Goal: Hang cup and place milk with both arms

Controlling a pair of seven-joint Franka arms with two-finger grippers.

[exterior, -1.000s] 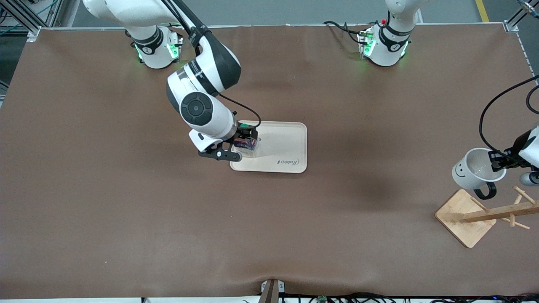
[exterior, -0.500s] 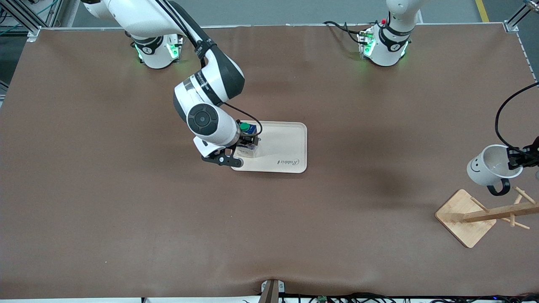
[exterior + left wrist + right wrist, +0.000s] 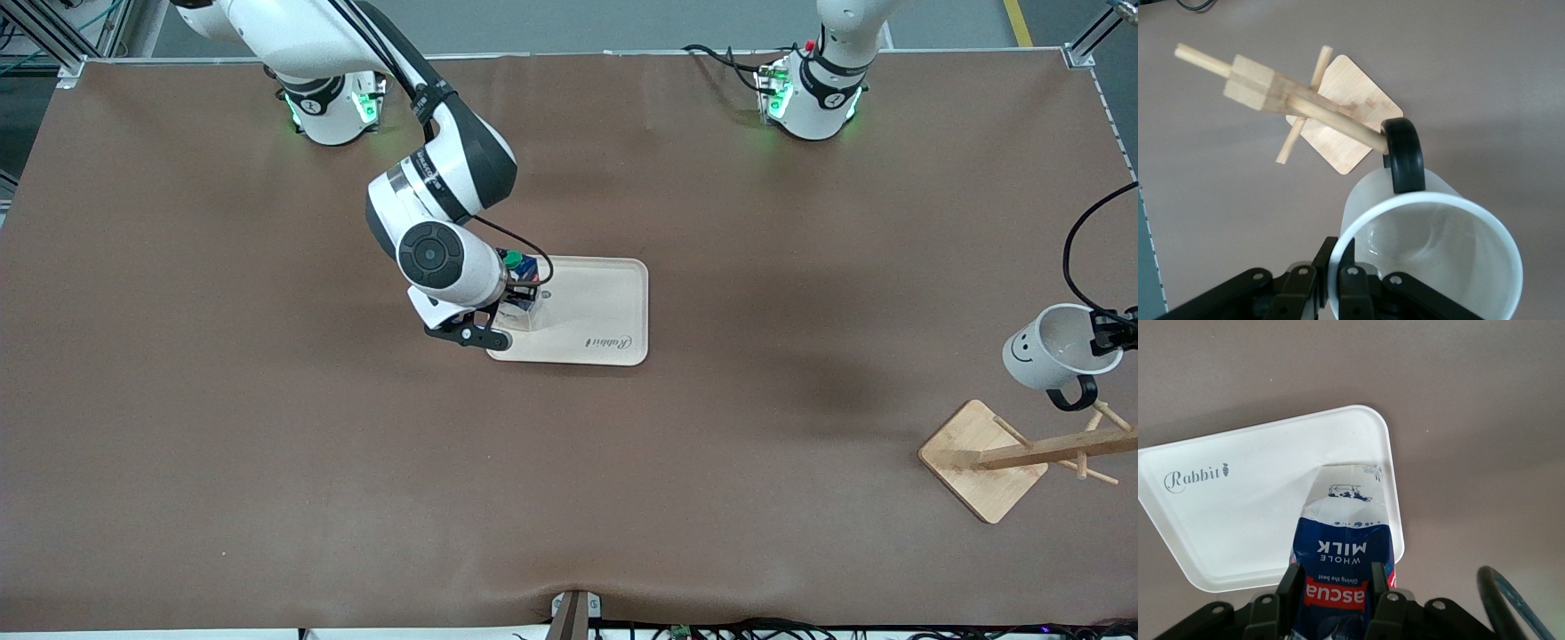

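The white cup (image 3: pixel 1053 348) with its smiley face hangs tilted in my left gripper (image 3: pixel 1111 336), over the wooden cup rack (image 3: pixel 1022 452). In the left wrist view my left gripper (image 3: pixel 1341 280) is shut on the cup's (image 3: pixel 1438 257) rim. The black handle (image 3: pixel 1405 157) sits at the tip of a rack peg (image 3: pixel 1331 119). My right gripper (image 3: pixel 523 295) is closing on the milk (image 3: pixel 522 283) at the tray's (image 3: pixel 605 307) corner toward the right arm's end. In the right wrist view my right gripper (image 3: pixel 1336 593) is closing on the carton (image 3: pixel 1345 547), whose base is on or just above the tray (image 3: pixel 1238 520).
The rack's square base (image 3: pixel 982 460) stands near the table edge at the left arm's end, its pegs leaning out toward that edge. A black cable (image 3: pixel 1080 240) loops above the cup. The brown table (image 3: pixel 356 462) surrounds the tray.
My left gripper has carried the cup toward the left arm's end and lower, bringing the handle to the rack's pegs. The milk has stayed upright at the tray's corner.
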